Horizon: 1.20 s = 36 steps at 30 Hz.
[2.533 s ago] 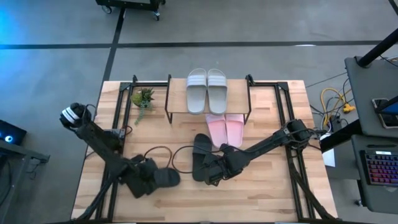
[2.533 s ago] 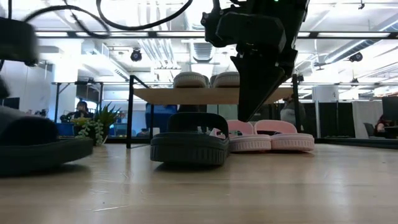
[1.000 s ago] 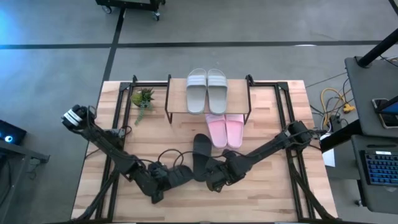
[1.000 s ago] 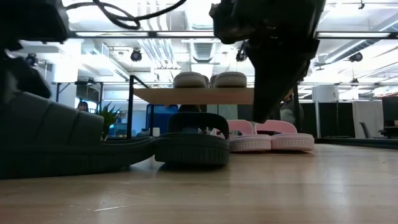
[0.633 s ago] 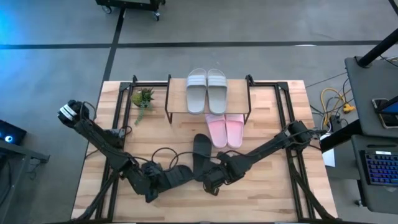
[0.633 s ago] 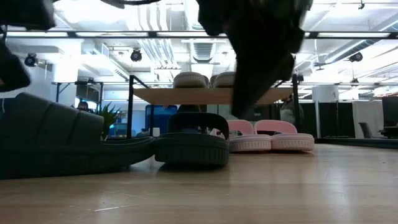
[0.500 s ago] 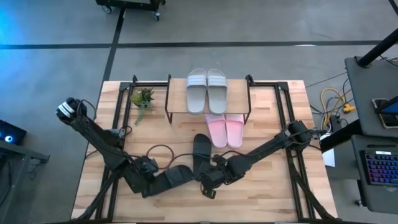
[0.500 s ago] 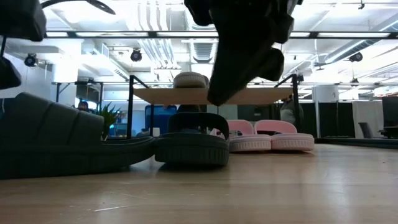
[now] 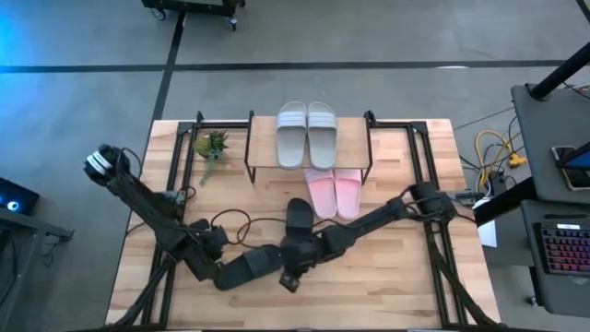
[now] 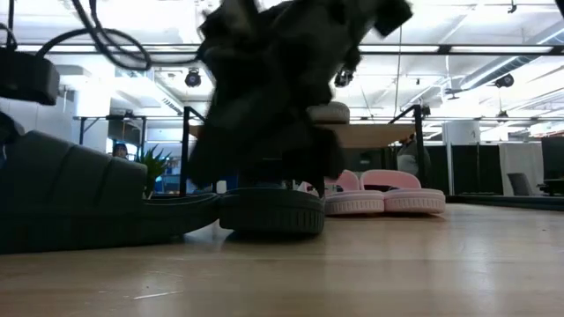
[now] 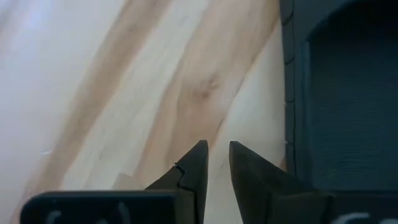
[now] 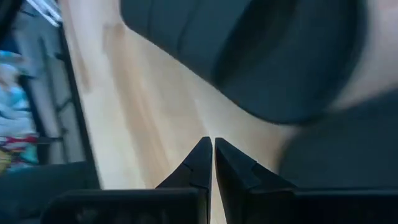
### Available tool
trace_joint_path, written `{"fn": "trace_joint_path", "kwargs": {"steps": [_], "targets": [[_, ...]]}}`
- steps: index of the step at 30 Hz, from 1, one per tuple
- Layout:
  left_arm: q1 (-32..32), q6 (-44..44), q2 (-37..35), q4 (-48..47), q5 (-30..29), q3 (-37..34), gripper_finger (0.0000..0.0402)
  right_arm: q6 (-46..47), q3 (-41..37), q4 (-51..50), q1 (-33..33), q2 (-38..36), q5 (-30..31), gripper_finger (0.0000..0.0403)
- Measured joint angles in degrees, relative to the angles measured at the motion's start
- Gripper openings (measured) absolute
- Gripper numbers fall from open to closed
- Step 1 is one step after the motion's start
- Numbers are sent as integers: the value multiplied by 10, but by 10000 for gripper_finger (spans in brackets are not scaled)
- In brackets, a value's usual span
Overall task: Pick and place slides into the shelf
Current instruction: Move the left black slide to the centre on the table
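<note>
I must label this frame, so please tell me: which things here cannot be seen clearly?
- Low view: grey slides on the shelf are half hidden by the blurred right arm.
- High view: the right tool merges with the black slides.
- Left wrist view: a black slide is cut by the edge.

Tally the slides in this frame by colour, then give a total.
Light grey slides, on the shelf: 2
Pale pink slides, on the table by the shelf: 2
Black slides, one at, one at: 2
Total: 6
</note>
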Motion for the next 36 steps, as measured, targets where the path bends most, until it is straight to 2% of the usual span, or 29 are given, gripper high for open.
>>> {"fn": "trace_joint_path", "kwargs": {"steps": [7,10,16,25,32,36], "targets": [[-7,2,26,59,2,-19,51,39,58,6,2,44,-27,13],[-10,5,33,84,-4,-26,51,38,82,-14,2,54,-15,13],[-15,6,39,116,-13,-25,51,16,119,-21,0,74,53,13],[-16,19,54,200,-12,-30,51,6,172,-60,-18,118,53,13],[-15,28,67,231,-52,-30,51,4,229,-187,-30,121,162,13],[-10,63,68,264,-75,-30,51,-13,271,-252,-30,121,188,13]]}}
